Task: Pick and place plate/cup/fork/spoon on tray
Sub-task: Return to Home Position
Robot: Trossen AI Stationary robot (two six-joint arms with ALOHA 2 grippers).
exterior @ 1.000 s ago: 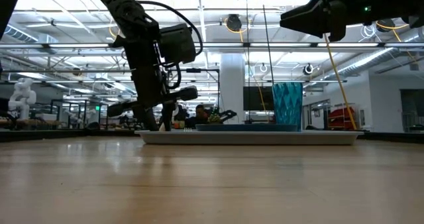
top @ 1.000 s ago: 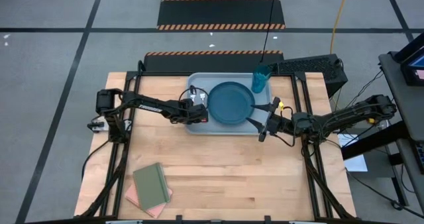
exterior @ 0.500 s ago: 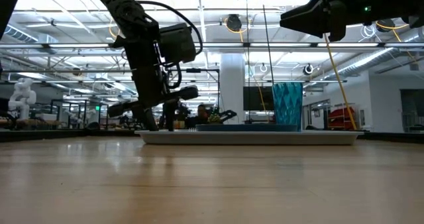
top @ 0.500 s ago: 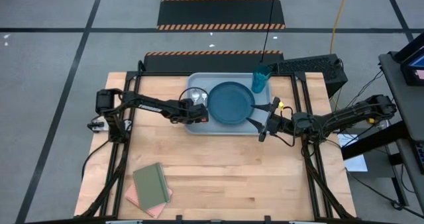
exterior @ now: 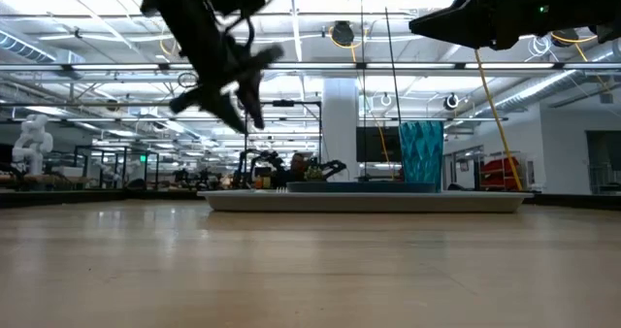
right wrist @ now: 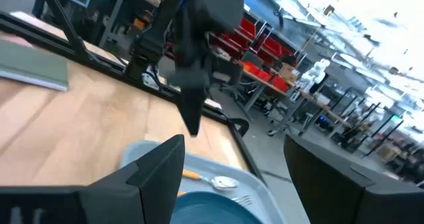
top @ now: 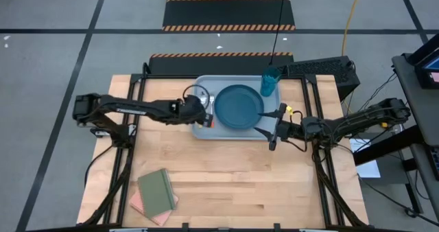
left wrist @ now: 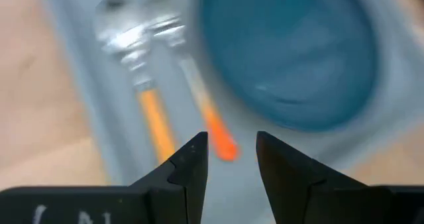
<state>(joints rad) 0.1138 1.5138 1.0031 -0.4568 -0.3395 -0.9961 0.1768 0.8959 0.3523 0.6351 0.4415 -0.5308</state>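
- The tray sits at the far centre of the table, and by the look of it every task item is already on it.
- The plate fills the tray's middle; the cup stands upright at about 1 o'clock from the plate, at the tray's far right corner.
- The fork and the spoon lie side by side in the strip of tray at 9 o'clock from the plate, heads away from the wrist camera, orange handles pointing back towards it. Motion blur makes it hard to say which head is tined, so that naming is a best guess.
- The left gripper hangs above that strip, its fingers parted by a narrow gap and holding nothing; the nearer orange handle ends show through and just beyond the gap in the left wrist view. In the low view it is well clear of the tray.
- The right gripper hovers at roughly 4 o'clock from the plate, over the tray's near right corner, fingers spread wide and empty.
- Judged step: the last cutlery placement is done and the task looks complete.
- The next move likely calls only for clearing both arms from the tray without nudging the cup.
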